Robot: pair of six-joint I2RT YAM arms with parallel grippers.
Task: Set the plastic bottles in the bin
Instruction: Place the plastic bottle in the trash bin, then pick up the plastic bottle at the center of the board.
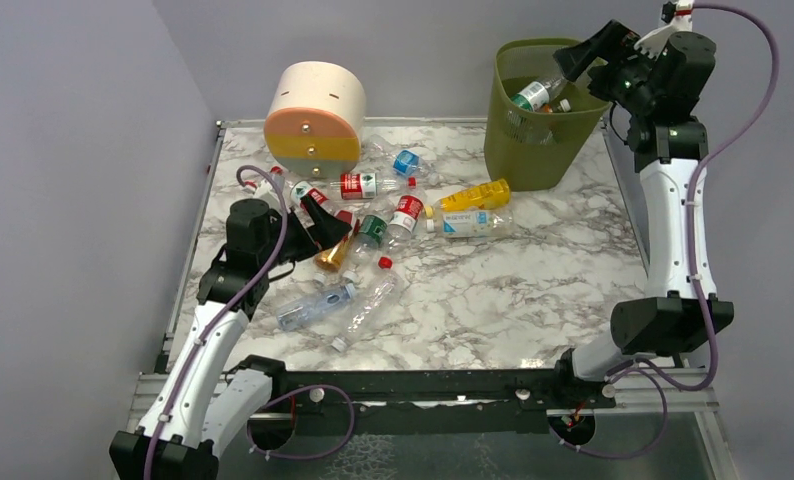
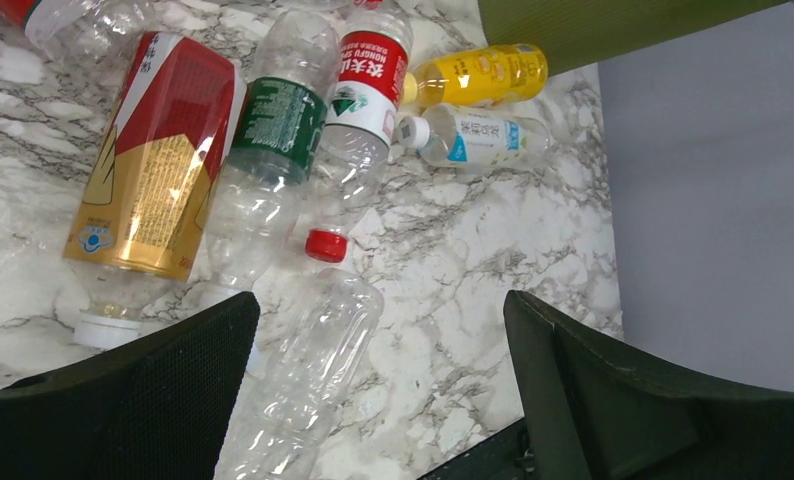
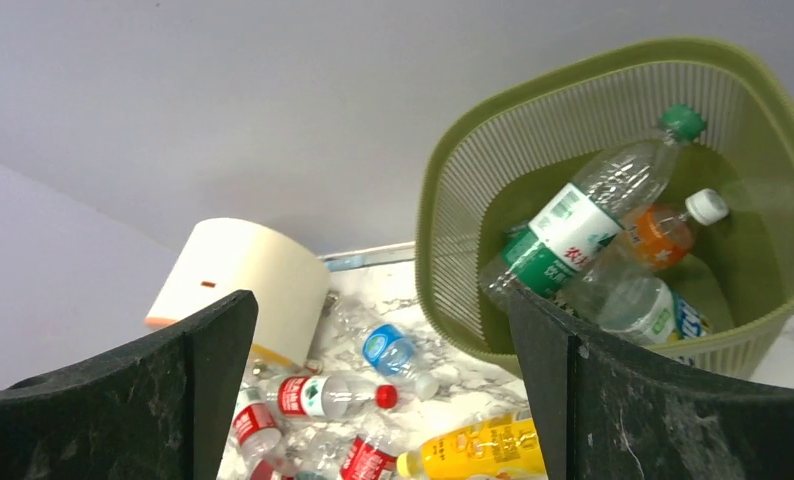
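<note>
Bottles (image 3: pixel 573 235) in bin (image 3: pixel 451 210), under open right tool (image 3: pixel 378 310)

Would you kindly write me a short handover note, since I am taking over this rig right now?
Left claw: open, empty, low over the clear red-capped bottle in the pile.
Right claw: open, empty, above the bin.
Done: three bottles lie in the bin, a green-capped one, an orange one and a blue-labelled one.
Left: about a dozen bottles lie on the marble table, among them the yellow bottle near the bin.
</note>
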